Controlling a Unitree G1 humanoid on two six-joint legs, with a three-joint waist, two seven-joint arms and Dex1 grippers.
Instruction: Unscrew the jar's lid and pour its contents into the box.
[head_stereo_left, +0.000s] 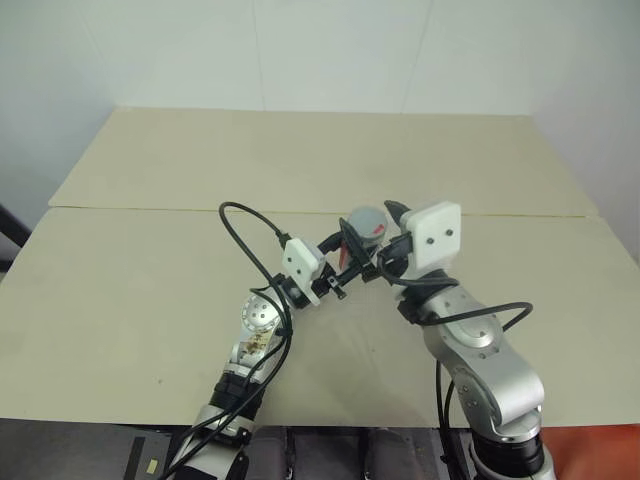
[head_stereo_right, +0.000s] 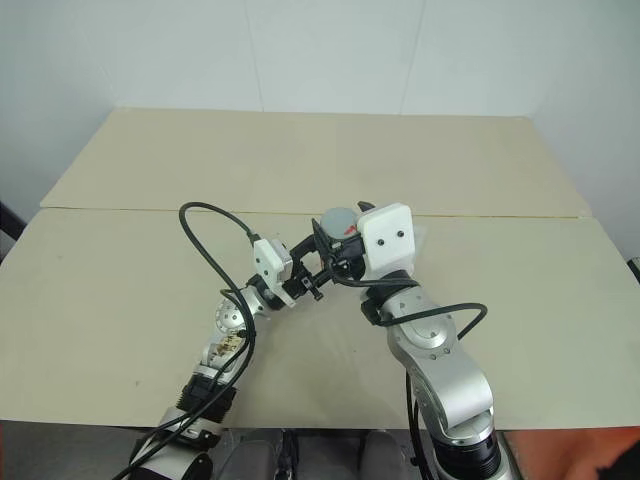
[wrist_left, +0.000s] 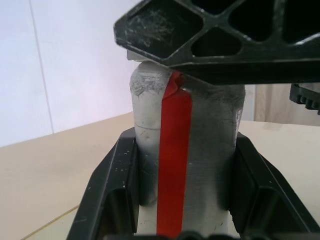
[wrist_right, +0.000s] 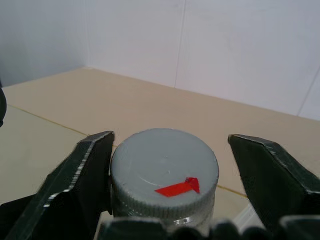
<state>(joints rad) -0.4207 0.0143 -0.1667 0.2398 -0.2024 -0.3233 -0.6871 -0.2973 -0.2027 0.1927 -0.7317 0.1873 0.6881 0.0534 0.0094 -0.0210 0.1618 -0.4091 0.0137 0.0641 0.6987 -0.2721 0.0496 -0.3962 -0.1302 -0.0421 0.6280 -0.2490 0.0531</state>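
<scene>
While the left claw (head_stereo_left: 345, 262) is clenched on the jar (wrist_left: 185, 150), holding it upright above the worktop (head_stereo_left: 150, 270), its two fingers press the whitish wall on either side of the red stripe (wrist_left: 174, 170). Just beside it, the right claw (wrist_right: 165, 165) straddles the grey lid (wrist_right: 164, 167), one finger touching the rim, the other apart, not yet gripping.

Head pair looks down over the table (head_stereo_left: 150, 260) — both wrist views sit close on the jar (wrist_left: 185, 165)
</scene>
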